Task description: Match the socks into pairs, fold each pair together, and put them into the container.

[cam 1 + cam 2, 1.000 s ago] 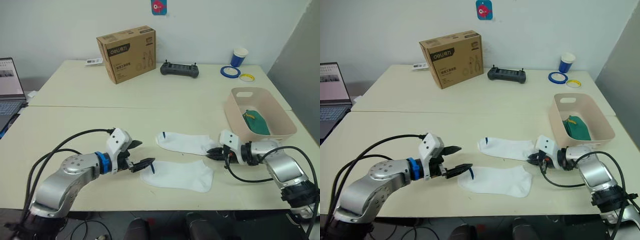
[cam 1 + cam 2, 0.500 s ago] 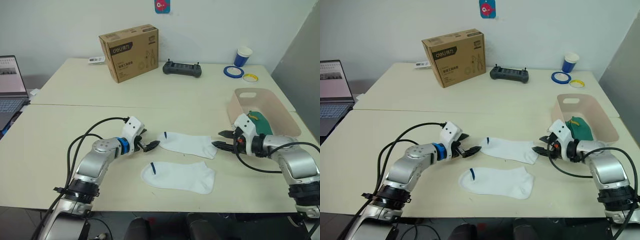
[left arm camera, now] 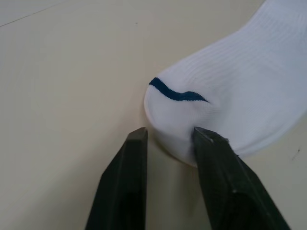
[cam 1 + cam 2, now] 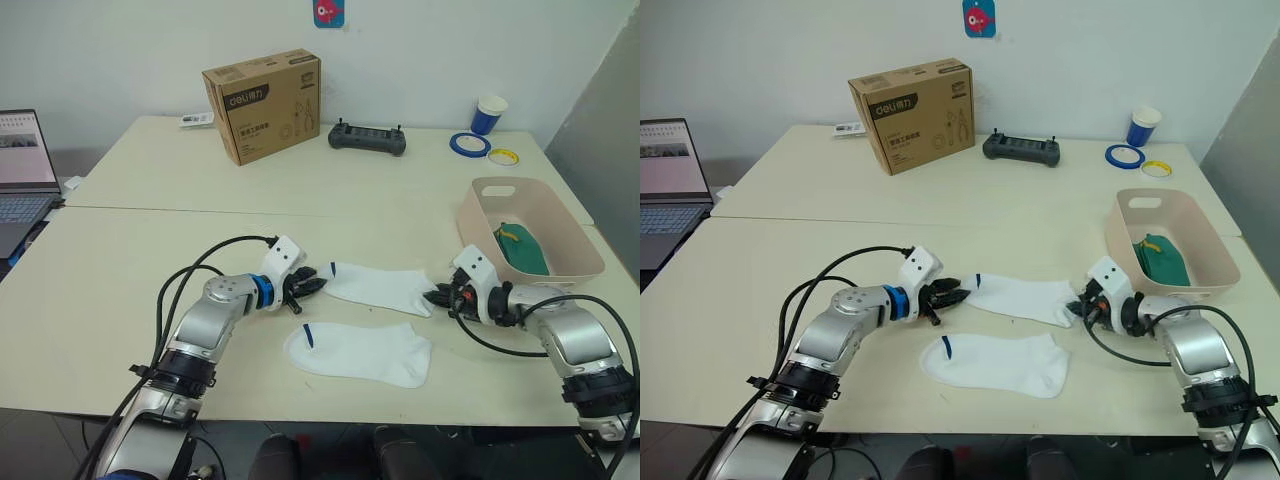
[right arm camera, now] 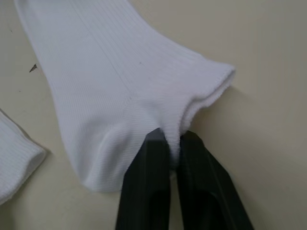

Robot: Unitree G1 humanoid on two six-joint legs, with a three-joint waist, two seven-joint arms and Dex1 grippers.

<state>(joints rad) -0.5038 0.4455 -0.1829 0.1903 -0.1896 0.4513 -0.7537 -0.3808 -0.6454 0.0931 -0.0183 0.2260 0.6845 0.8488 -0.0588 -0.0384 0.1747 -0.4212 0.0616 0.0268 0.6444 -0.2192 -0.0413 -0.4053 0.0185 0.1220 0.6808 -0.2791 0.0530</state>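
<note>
Probably an office or lab: pale tables (image 4: 200, 180), laptop (image 4: 22, 165), cardboard box (image 4: 262, 105), tape rolls (image 4: 466, 143).

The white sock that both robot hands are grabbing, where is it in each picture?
Left eye view: the far white sock lies mid-table, between the left gripper and right gripper.
Right eye view: same spot, sock between both grippers.
Left wrist view: its toe end, at the fingertips.
Right wrist view: its cuff end, pinched.
Shared landmark: the blue mark on the toe, also seen at.
</note>
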